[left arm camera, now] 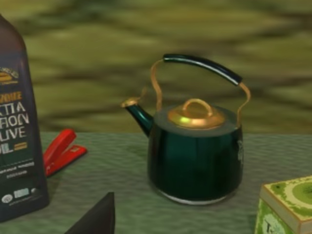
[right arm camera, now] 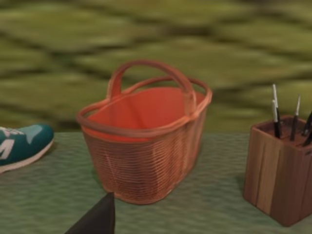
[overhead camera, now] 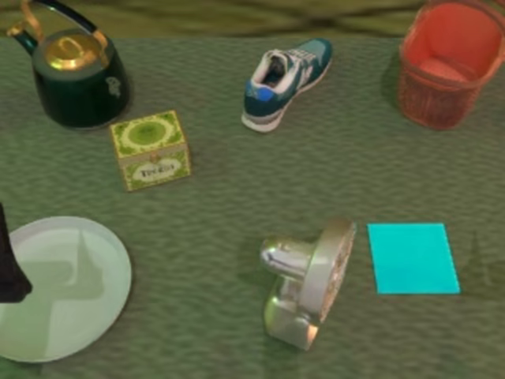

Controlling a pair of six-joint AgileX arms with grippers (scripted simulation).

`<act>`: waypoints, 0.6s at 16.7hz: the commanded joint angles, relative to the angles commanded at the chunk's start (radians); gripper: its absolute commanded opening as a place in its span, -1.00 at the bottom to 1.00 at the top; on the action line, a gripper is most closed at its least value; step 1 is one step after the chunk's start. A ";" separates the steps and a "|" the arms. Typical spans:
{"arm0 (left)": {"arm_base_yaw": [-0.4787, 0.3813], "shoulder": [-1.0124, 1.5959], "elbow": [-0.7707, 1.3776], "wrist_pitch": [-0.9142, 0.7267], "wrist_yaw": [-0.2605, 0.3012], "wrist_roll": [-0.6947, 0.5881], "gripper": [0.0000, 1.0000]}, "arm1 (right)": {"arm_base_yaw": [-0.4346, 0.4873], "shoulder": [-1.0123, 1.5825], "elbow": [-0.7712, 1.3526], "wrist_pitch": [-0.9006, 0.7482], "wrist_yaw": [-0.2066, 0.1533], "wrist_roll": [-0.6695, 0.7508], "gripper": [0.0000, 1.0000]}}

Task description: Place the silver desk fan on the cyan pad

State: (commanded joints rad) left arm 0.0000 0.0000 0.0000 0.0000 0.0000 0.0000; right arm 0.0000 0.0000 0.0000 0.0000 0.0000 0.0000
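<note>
a: left end effector (overhead camera: 9, 268) sits at the bench's left edge over the pale green plate (overhead camera: 79, 316); whether it is spread or pressed together, i cannot tell. the right one is not visible from above.

b: and the silver desk fan (overhead camera: 312, 276)?

a: on the bench, just left of the cyan pad (overhead camera: 413, 258), apart from it, ungripped. judged: nothing done; grasp, carry and placement all remain.

We see soft, even light; the fan (overhead camera: 316, 276) shines with glare, shadows are faint, and the backgrounds look blurred.
</note>
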 joint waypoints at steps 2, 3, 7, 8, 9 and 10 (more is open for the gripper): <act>0.000 0.000 0.000 0.000 0.000 0.000 1.00 | 0.000 0.000 0.000 0.000 0.000 0.000 1.00; 0.000 0.000 0.000 0.000 0.000 0.000 1.00 | 0.006 0.010 0.009 -0.010 0.000 0.007 1.00; 0.000 0.000 0.000 0.000 0.000 0.000 1.00 | 0.080 0.156 0.146 -0.149 -0.002 0.108 1.00; 0.000 0.000 0.000 0.000 0.000 0.000 1.00 | 0.108 0.219 0.204 -0.203 -0.001 0.149 1.00; 0.000 0.000 0.000 0.000 0.000 0.000 1.00 | 0.139 0.292 0.270 -0.262 -0.001 0.196 1.00; 0.000 0.000 0.000 0.000 0.000 0.000 1.00 | 0.173 0.373 0.345 -0.324 -0.001 0.248 1.00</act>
State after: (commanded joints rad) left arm 0.0000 0.0000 0.0000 0.0000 0.0000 0.0000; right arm 0.1728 0.3728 0.3447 -0.3240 -0.0006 0.2476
